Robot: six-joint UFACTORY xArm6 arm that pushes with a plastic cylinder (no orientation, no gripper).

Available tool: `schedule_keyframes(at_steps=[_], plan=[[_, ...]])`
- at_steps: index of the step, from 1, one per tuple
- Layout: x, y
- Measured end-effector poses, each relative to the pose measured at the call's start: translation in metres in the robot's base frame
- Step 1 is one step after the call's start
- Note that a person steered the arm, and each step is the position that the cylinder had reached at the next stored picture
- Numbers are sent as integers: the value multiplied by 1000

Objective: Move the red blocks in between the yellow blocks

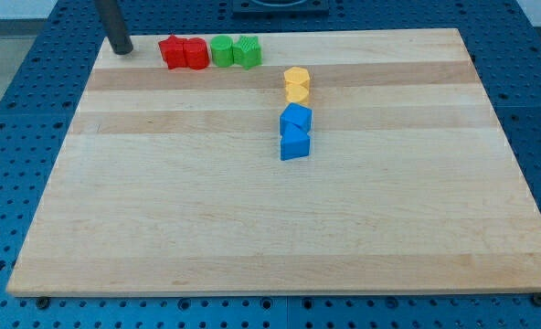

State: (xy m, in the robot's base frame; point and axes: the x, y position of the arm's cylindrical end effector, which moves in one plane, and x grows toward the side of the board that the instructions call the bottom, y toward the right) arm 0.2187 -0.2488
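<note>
Two red blocks (pixel 184 52) sit side by side, touching, near the top edge of the wooden board (pixel 280 228). Two yellow blocks (pixel 296 84) are stacked close together, one just above the other in the view, right of centre. My tip (pixel 121 50) rests at the board's top left corner, a little to the left of the red blocks and not touching them. The yellow blocks are well to the right of and below the red ones.
Two green blocks (pixel 235 50) stand touching the red pair on its right. Two blue blocks (pixel 295 132) lie just below the yellow ones. A blue perforated table (pixel 15 110) surrounds the board.
</note>
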Motion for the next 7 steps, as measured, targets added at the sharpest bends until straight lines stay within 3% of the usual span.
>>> schedule_keyframes(at_steps=[3,7], plan=[[3,53],[42,93]])
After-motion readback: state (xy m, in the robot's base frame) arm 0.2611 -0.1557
